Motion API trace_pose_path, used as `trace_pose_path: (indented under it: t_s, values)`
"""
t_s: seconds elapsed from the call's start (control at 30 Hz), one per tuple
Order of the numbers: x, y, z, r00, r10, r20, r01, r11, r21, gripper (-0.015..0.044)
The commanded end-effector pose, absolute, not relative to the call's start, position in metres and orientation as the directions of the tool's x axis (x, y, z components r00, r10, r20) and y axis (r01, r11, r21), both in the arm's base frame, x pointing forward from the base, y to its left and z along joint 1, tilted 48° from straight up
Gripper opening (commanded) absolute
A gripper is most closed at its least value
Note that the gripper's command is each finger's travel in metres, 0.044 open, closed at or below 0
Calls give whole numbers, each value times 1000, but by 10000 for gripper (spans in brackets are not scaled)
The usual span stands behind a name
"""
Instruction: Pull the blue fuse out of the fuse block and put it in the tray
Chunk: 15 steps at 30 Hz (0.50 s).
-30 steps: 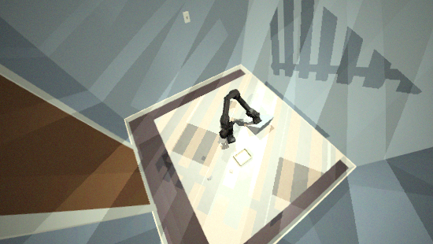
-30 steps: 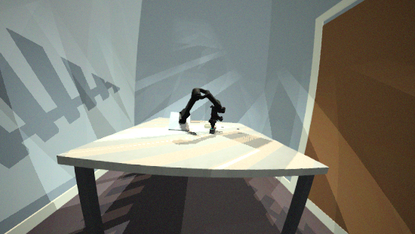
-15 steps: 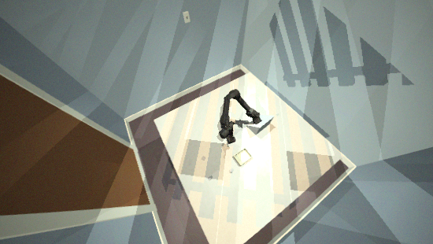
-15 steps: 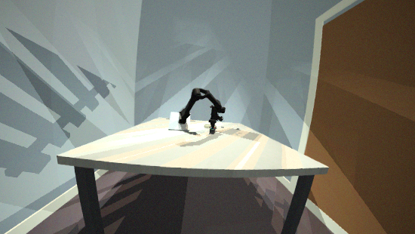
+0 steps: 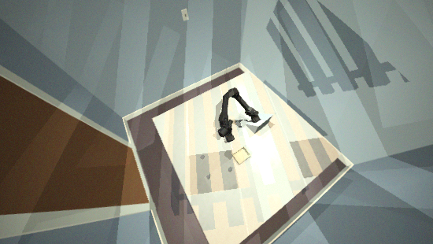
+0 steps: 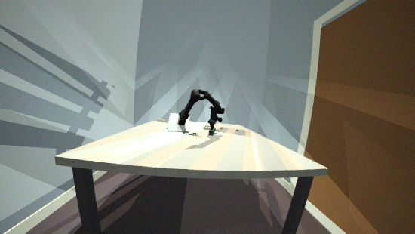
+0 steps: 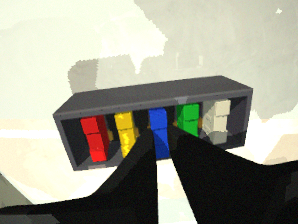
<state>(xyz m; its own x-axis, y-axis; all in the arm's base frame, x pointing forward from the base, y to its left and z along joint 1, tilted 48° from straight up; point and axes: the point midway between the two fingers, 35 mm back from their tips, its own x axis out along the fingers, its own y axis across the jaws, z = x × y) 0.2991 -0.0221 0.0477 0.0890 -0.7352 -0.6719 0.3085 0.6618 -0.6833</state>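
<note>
The dark grey fuse block (image 7: 155, 95) lies across the middle of the wrist view. The blue fuse (image 7: 159, 120) stands in its middle slot, level with its neighbours as far as shows. My gripper (image 7: 159, 133) (image 6: 211, 131) is shut on the blue fuse, with one dark finger on each side of it. The finger on the left overlaps the yellow fuse (image 7: 124, 122) in view and the one on the right overlaps the green fuse (image 7: 189, 112); gaps there cannot be told. The small pale yellow tray (image 5: 236, 160) lies beside the gripper in the top view.
A red fuse (image 7: 93, 135) stands at the left end of the block and a white fuse (image 7: 220, 120) at the right end. The black arm (image 5: 224, 107) (image 6: 187, 106) arches over the table from its base by a white panel (image 5: 265, 119) (image 6: 173, 123). Small dark spots show left of the tray.
</note>
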Motion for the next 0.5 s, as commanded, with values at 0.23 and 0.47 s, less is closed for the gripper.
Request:
trace_pose_path:
  t_s: [0.23, 0.47]
  values:
    - [299, -17, 52, 92, -733, -674, 312, 664, -680, 0]
    - [299, -14, 54, 92, -733, -674, 312, 664, -680, 0]
